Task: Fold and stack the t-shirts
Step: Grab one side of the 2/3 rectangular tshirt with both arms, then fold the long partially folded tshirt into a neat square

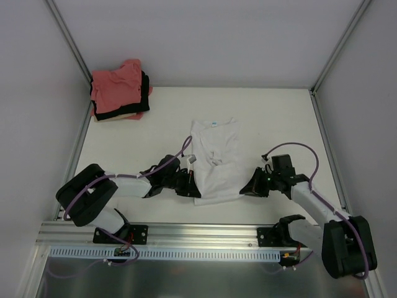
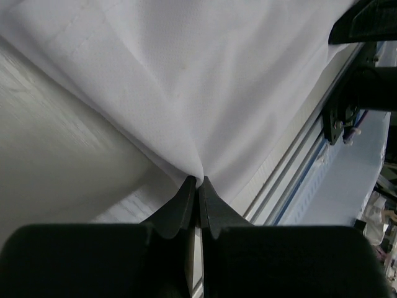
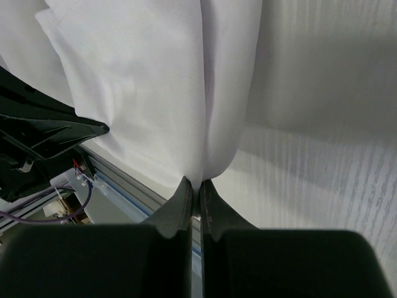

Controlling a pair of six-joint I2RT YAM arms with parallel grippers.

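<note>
A white t-shirt [image 1: 216, 158] lies on the table, folded lengthwise into a narrow strip with its collar at the far end. My left gripper [image 1: 193, 188] is shut on the shirt's near left hem corner [image 2: 200, 174]. My right gripper [image 1: 243, 189] is shut on the near right hem corner [image 3: 200, 177]. In both wrist views the white cloth rises from between the pinched fingertips. At the back left corner a stack of folded t-shirts [image 1: 120, 90] sits with a salmon-pink one on top, a black one and a pale cream one beneath.
The table [image 1: 291, 124] is white, with grey walls on three sides. A metal rail [image 1: 205, 233] carrying the arm bases runs along the near edge, just in front of the shirt's hem.
</note>
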